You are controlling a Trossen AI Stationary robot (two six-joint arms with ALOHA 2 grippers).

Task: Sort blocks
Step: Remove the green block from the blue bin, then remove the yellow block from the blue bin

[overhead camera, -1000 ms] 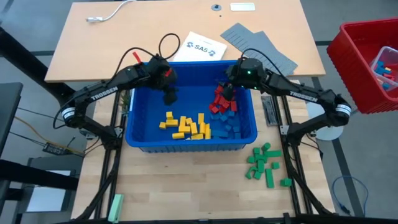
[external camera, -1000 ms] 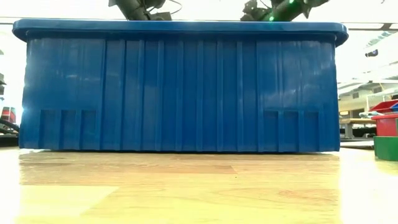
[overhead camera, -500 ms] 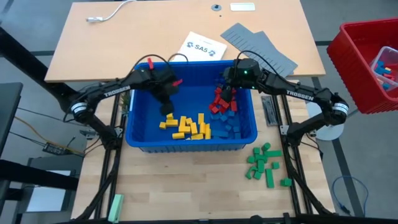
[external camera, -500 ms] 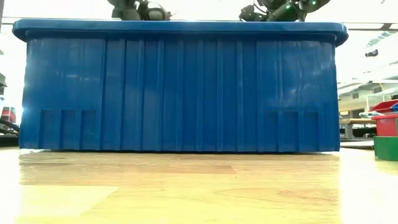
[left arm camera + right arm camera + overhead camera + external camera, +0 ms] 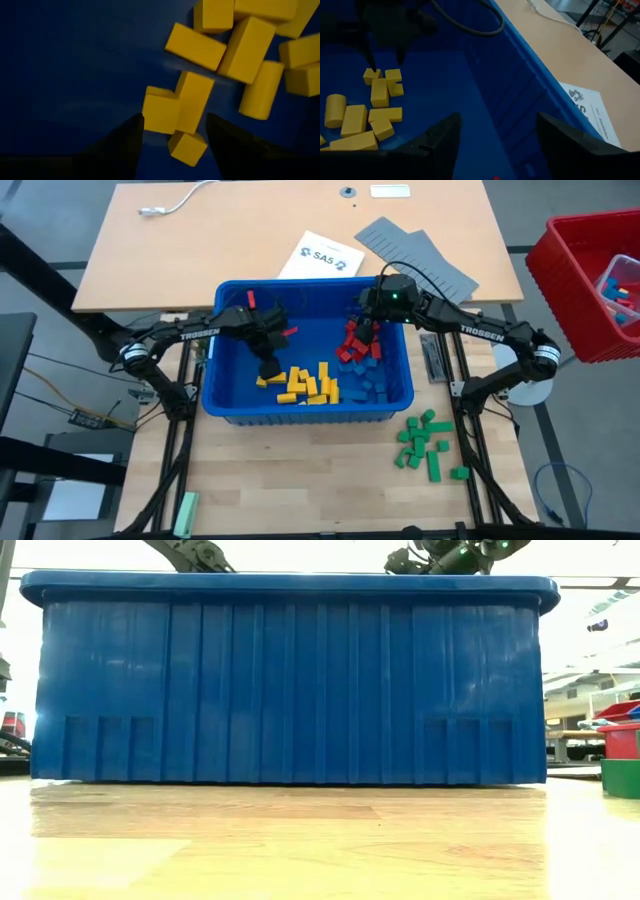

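Left end effector [image 5: 268, 366] hangs open and empty over yellow blocks [image 5: 303, 383] in the bin [image 5: 208, 385]; right end effector [image 5: 363, 335], also open and empty, hovers over red blocks [image 5: 352, 342].

I see the bin [image 5: 306, 406] at the middle of the tabletop [image 5: 300, 480]. Inside it, one heap of blocks [image 5: 300, 383] lies toward the near left, a second heap [image 5: 358, 360] toward the right. My left gripper [image 5: 268, 368] hangs in the bin at the first heap's left end; my right gripper [image 5: 364, 333] is over the second heap's far side. More blocks [image 5: 425, 442] lie on the tabletop, near right of the bin. A sheet [image 5: 323, 255] and panels [image 5: 415, 255] lie behind it.
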